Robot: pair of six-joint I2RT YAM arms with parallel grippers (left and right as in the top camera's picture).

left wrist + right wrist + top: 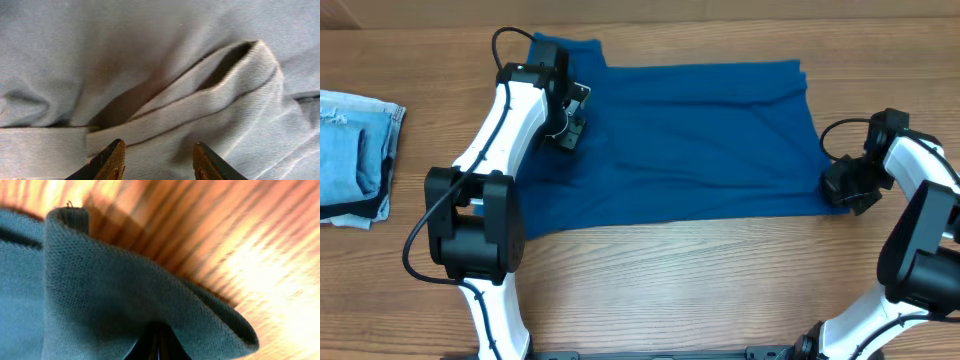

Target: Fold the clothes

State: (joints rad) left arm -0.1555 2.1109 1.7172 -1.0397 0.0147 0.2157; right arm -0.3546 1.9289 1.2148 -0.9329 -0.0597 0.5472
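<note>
- Covering the middle of the wood-grain table (700, 300): dark blue shirt (700, 140), soft knit, lying flat as a rough rectangle. Looks part-folded; I'd say further folds remain.
- Denim stack (355, 150), pale blue with a dark edge, at far left, well apart from the shirt.
- Left gripper (568, 132) is over the shirt's far-left area, jaws partly apart, nothing pinched. A doubled hem band (200, 107) lies just ahead.
- Right gripper (842, 190) is at the near-right corner, clamped tight on a looped fabric edge (150, 290) with a fine woven texture and a rounded fold.
</note>
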